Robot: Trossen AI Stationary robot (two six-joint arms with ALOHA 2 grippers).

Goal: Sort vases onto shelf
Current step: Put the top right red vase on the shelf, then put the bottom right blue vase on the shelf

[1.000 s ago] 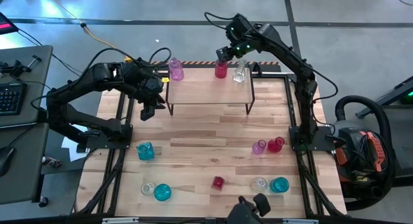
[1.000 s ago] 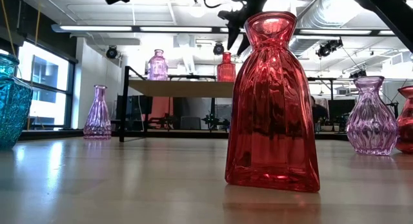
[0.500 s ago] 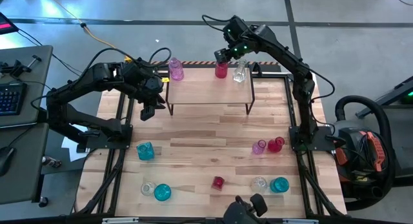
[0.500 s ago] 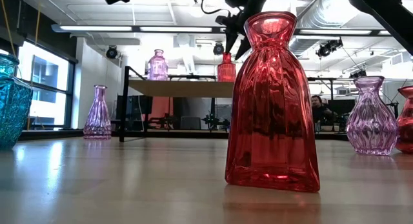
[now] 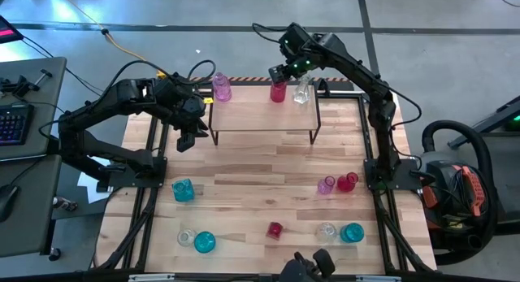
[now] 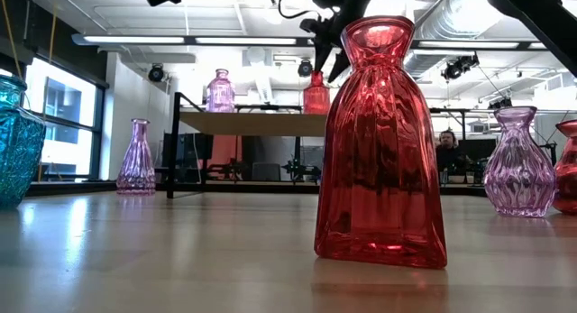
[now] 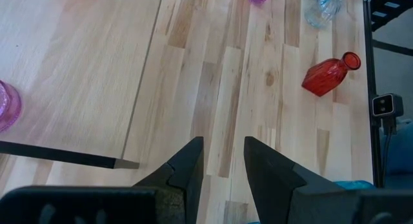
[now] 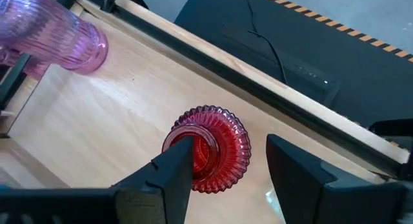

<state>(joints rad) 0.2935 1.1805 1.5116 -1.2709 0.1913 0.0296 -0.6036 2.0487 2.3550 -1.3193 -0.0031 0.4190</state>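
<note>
A light wood tabletop [image 5: 260, 180] carries a small wire-legged shelf [image 5: 264, 115] along its far edge. Three vases are seen on the shelf: pink [image 5: 221, 87], red [image 5: 278, 89] and clear [image 5: 302, 92]. Teal, pink, red and clear vases are scattered across the tabletop's near half.

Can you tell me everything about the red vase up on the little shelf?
The red vase is small, see-through red glass with ribbed sides and a round open mouth. It stands upright on the shelf, at its back edge, between a pink vase and a clear vase. The right tool hangs just above it with its fingers open. One finger shows in front of the rim, and whether it touches the glass cannot be told.
</note>
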